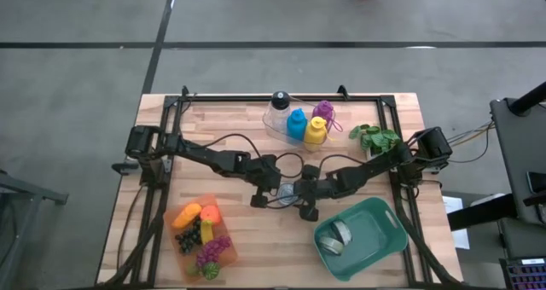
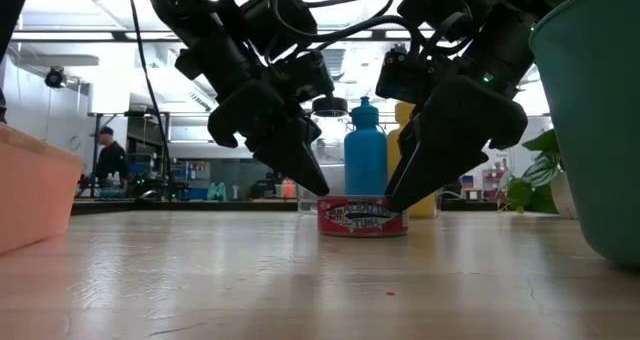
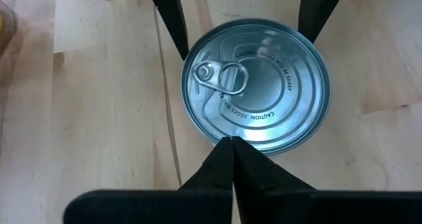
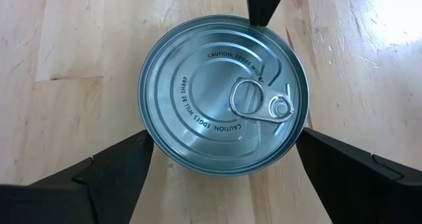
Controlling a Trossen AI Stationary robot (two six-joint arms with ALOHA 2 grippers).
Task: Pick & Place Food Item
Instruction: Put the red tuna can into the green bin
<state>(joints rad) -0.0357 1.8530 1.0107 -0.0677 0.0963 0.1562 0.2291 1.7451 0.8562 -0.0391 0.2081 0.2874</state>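
Near the centre of the high view, slightly below the middle, a flat tuna can [image 1: 287,192] stands upright on the wooden surface [image 1: 256,256], pull-tab lid facing up. The right claw [image 4: 221,159] is lowered over it with its fingers [image 4: 119,165] spread wide, one on each side of the can wall; they straddle it and appear to touch or nearly touch the rim, but no firm clamp is evident. The left claw [image 3: 232,145] sits just beside the can with its fingers pressed together, tip touching or almost touching the rim, holding nothing. The teal bin [image 1: 388,226] at lower right, already containing two other cans, is the likely destination. Judgement on handling: the can is rigid, moderately heavy for its size, and its smooth metal wall is slippery; the low profile leaves little height to seize. Hold should be taken across the full diameter on the side wall, low and level, avoiding the pull tab [image 4: 254,97] and the sharp lid edge.
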